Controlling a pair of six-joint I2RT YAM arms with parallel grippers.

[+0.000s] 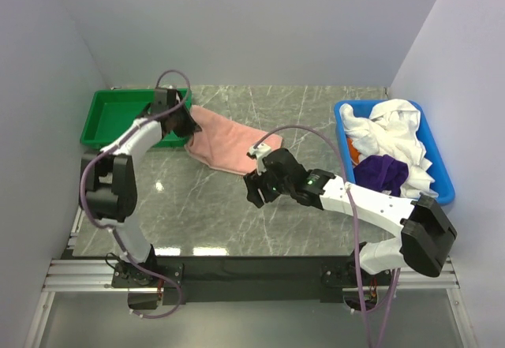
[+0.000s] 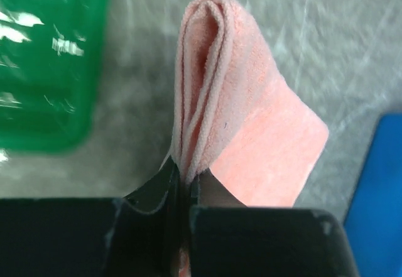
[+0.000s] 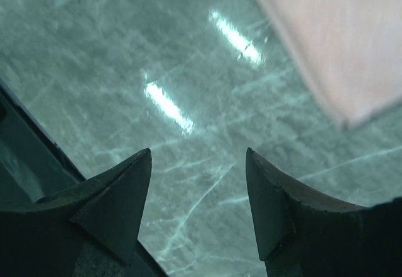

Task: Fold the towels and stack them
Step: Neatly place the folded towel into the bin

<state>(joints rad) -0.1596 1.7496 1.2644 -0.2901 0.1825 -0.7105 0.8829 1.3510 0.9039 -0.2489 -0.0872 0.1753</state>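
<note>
A salmon-pink towel lies folded on the marble table beside the green tray. My left gripper is shut on the towel's left end; in the left wrist view the bunched folds of the pink towel rise out of the closed jaws of that gripper. My right gripper hovers open over bare table just below the towel's right end. In the right wrist view this gripper holds nothing, and a corner of the pink towel shows at top right. White towels and a purple towel fill the blue bin.
The green tray stands at the far left against the wall. The blue bin sits at the right edge; a bit of orange cloth peeks out beside the white ones. Grey walls close in the table on three sides.
</note>
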